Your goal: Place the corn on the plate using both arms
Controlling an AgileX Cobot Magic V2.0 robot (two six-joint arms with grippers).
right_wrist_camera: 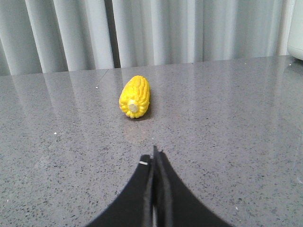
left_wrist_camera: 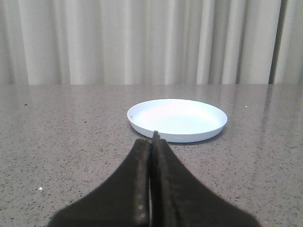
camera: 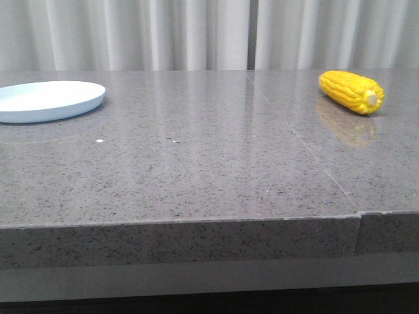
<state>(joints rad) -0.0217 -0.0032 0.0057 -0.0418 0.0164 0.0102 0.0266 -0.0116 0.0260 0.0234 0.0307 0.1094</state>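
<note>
The yellow corn (camera: 351,91) lies on the grey stone table at the far right, its pale stub end toward me. It also shows in the right wrist view (right_wrist_camera: 135,96), ahead of my right gripper (right_wrist_camera: 154,158), which is shut and empty, well short of it. The pale-blue-white plate (camera: 46,100) sits at the far left, empty. In the left wrist view the plate (left_wrist_camera: 177,119) lies just ahead of my left gripper (left_wrist_camera: 152,142), which is shut and empty. Neither arm shows in the front view.
The grey speckled table (camera: 196,163) has a seam running from the back toward the front right. Its front edge (camera: 183,222) is near the camera. White curtains (camera: 196,33) hang behind the table.
</note>
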